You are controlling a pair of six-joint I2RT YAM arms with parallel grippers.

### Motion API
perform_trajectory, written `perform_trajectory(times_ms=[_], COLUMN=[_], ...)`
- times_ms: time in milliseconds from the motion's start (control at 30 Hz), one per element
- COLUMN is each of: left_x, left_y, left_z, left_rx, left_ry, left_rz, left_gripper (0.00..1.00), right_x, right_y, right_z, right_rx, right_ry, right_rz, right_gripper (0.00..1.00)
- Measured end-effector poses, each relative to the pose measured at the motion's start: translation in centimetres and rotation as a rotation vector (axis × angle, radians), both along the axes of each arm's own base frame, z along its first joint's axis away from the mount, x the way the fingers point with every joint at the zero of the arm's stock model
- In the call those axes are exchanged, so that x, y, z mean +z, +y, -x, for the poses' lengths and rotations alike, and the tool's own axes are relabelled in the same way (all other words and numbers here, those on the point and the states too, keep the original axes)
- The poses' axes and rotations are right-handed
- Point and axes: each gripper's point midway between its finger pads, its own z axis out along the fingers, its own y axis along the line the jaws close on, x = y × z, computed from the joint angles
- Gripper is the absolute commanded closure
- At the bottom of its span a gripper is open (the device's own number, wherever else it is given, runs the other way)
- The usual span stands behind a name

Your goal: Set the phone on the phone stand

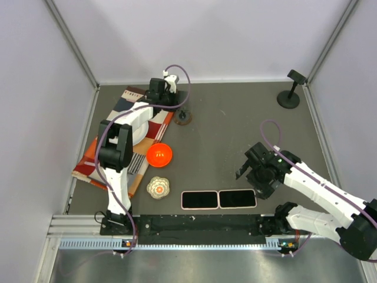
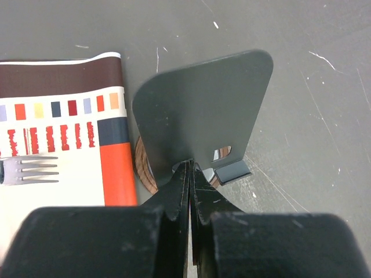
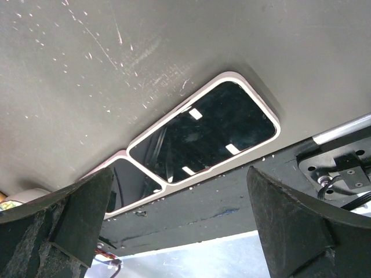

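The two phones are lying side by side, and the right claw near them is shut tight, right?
Not quite. The right claw is open, not shut: the right wrist view shows its fingers far apart. The two phones do lie side by side near it.

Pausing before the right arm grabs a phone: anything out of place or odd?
Yes: the left gripper is shut on a dark plate stand, holding it partly over a wooden disc at the placemat's edge. A second stand sits far right. Nothing looks spilled or broken.
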Motion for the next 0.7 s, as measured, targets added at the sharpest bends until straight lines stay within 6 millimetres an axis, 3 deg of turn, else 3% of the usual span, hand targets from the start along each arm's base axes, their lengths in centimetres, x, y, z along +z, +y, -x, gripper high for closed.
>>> perform_trajectory(times_ms=[133, 333, 433, 600, 700], left_x=[0.0, 0.9, 2.8, 7.8, 9.4], left_y=[-0.1, 0.9, 1.3, 1.3, 1.3], left_z=[0.5, 5.5, 7.6, 8.4, 8.6], left_rx=[-0.014, -0.022, -0.018, -0.018, -0.020], left_ry=[-0.006, -0.008, -0.032, -0.163, -0.211], left_rz=[0.008, 0.036, 0.060, 0.120, 0.138], left_gripper=[0.80, 0.53, 0.50, 0.47, 0.46], right_x=[-0.4, -1.3, -1.9, -2.3, -2.4], right_y=[-0.1, 0.2, 0.4, 0.8, 1.0], right_z=[0.3, 1.8, 2.9, 3.3, 3.0], right_rx=[0.002, -0.025, -0.063, -0.177, -0.232], right_ry=[0.013, 0.070, 0.118, 0.167, 0.173], right_rz=[0.003, 0.002, 0.000, -0.015, -0.021], right_gripper=[0.01, 0.01, 0.01, 0.01, 0.01])
